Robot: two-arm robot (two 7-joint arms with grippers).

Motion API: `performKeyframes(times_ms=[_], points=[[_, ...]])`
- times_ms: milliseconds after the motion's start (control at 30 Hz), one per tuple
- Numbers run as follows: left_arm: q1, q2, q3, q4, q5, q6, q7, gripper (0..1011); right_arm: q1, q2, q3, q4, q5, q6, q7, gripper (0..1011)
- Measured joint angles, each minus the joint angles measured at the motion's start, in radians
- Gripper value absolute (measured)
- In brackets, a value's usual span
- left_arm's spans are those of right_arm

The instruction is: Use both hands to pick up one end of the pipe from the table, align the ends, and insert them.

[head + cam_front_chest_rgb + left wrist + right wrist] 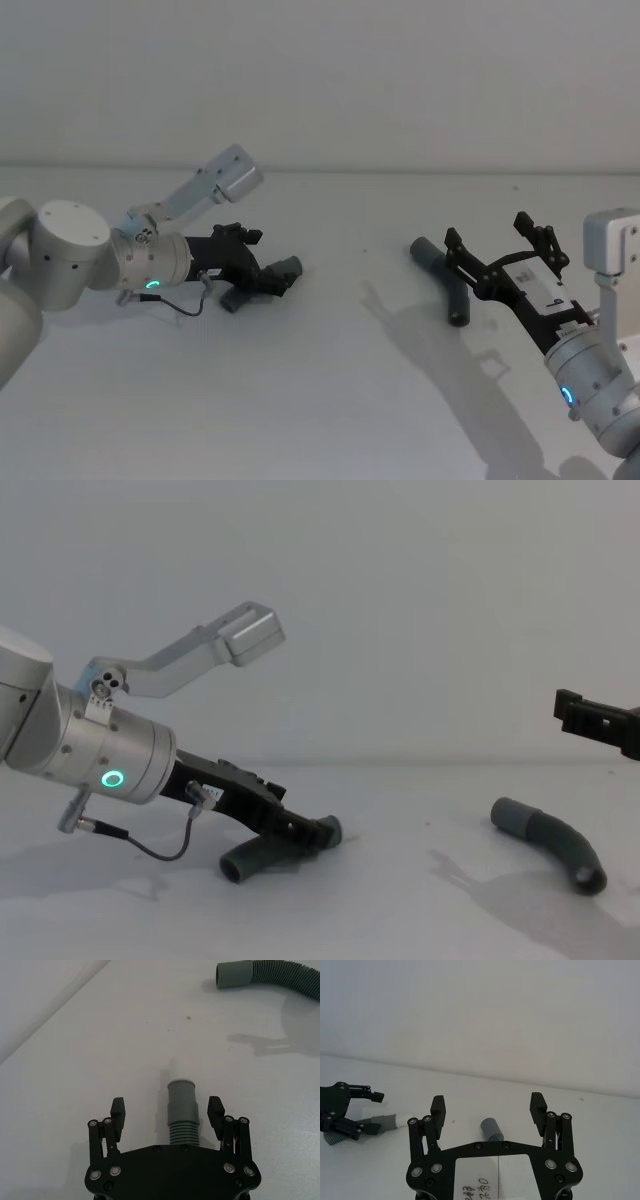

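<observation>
1. We log the left gripper [166, 1108], black plastic with two fingers, low over the matte white-grey table [330, 400] on the robot's left. Its fingers are spread, one on each side of the smooth grey cuff [181, 1102] of the first hose piece [250, 858], which is dark grey, ribbed and curved. We see gaps on both sides
2. That cuff ends in a narrower white tip [399, 1121]
3. The right gripper [488, 1105], also black, hovers wide open above the second hose piece [555, 842]. This piece lies flat on the table at the robot's right, well apart from the first
</observation>
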Motion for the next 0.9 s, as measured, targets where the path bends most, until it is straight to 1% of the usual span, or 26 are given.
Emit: performKeyframes(times_ms=[500,900], points=[[-0.004,-0.011,0.0,0.011,-0.002,0.022,0.0,1001,0.0,0.0,0.0,0.0,0.0,0.0,0.0,1001],[-0.006,-0.018,0.001,0.018,-0.013,0.039,0.0,1001,0.0,0.0,0.0,0.0,0.0,0.0,0.0,1001]])
